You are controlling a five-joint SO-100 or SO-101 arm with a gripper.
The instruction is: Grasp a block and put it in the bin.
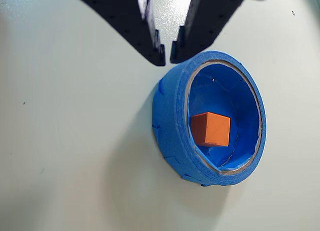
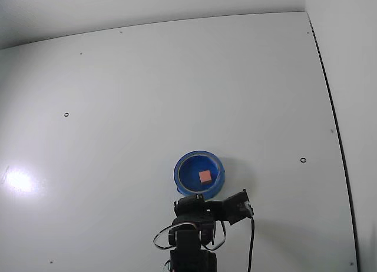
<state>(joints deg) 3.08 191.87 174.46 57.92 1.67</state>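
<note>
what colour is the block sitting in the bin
Orange-red, plain-faced; the block shows best in the wrist view, inside the blue bin.

Block [image 1: 211,129] sits inside the bin [image 1: 172,116], bin rests mid-table [image 2: 118,107], gripper [image 1: 167,53] hangs just beside its rim, arm below the bin in the fixed view.

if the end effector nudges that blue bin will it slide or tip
The bin probably slides rather than tips: it looks wide, shallow and flat on the smooth table. It seems light, so the block inside may shift.
</note>
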